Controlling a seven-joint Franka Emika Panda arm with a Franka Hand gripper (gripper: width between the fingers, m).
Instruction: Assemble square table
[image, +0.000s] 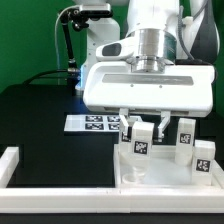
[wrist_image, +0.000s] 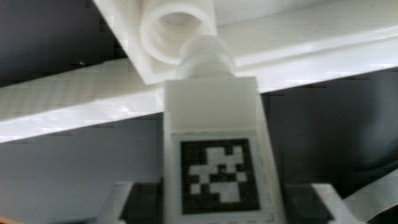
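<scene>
Up close from the wrist you can see the jaws clamped on a tagged leg (wrist_image: 215, 150), its threaded tip poking right at a round corner socket (wrist_image: 173, 28) of the tabletop, which the exterior view shows below the leg. From outside, the tabletop (image: 135, 172) lies on the black surface (image: 40, 110) against the long white rail (image: 60, 187). Two more legs (image: 186, 138) stand by it at the exterior view's right, and the marker board (image: 92, 122) lies behind.

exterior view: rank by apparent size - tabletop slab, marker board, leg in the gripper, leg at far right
1. Tabletop slab, largest, though partly cut off by the frame.
2. Marker board.
3. The leg in the gripper and the far-right leg look alike; not ranked.
</scene>
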